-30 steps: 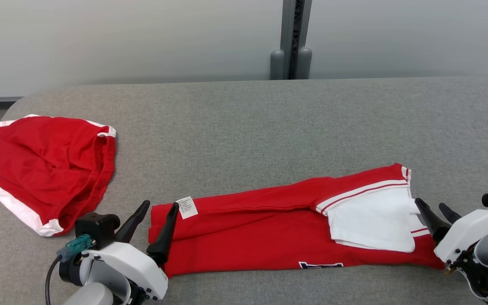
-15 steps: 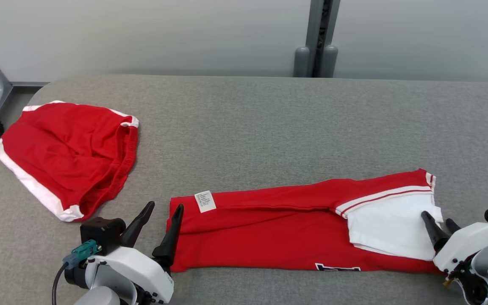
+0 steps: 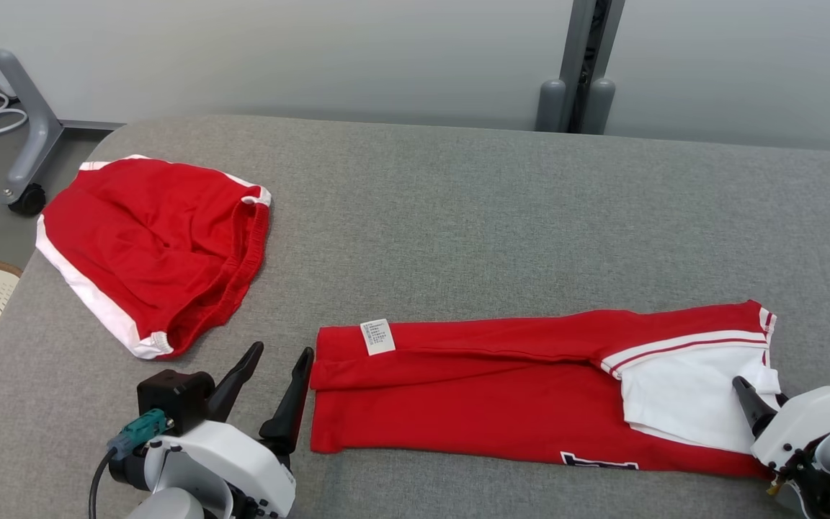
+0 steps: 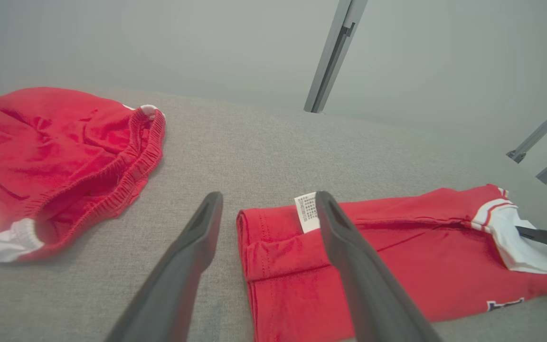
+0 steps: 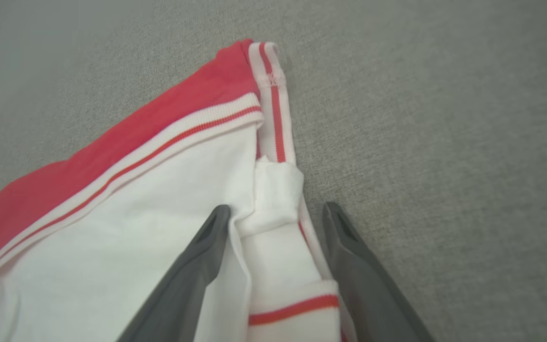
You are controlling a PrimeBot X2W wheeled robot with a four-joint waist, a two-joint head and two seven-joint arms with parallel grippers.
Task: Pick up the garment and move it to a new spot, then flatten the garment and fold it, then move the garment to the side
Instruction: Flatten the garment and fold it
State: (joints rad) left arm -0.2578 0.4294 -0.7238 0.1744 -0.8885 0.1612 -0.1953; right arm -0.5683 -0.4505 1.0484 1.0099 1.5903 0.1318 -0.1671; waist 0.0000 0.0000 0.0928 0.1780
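- Two grippers, both with jaws wide apart and nothing held. At 7 o'clock in the head view, the left gripper (image 3: 280,350) points its two dark fingers toward 1 o'clock, and the inner tip sits just beside the garment's near end.
- At 4 o'clock, the right gripper (image 5: 277,207) stands astride a rolled white edge of the sleeve, with one finger over white cloth and the other over bare grey cover. Whether either tip presses the cloth cannot be told.
- Two red pieces lie on the table (image 3: 458,216), well apart.
- The garment (image 3: 472,404) is at 5 o'clock, a long, narrow red strip folded lengthwise and running 9 to 3 o'clock. It carries one white sleeve with red-striped ribbing at its 3 o'clock end and one white care label (image 3: 377,336) at its 9 o'clock end. A scrap of dark lettering shows at its front edge.
- One pair of red shorts (image 3: 155,245) with white trim lies crumpled at 10 o'clock, the elastic waistband turned toward the table's middle.
- Both arms enter low from the front edge — white wrist housings at the bottom corners, the left one carrying a teal plug.
- Beyond the table — one grey post (image 3: 581,65) at 1 o'clock against a pale wall, and one wheeled stand (image 3: 22,137) on the floor at 10 o'clock.
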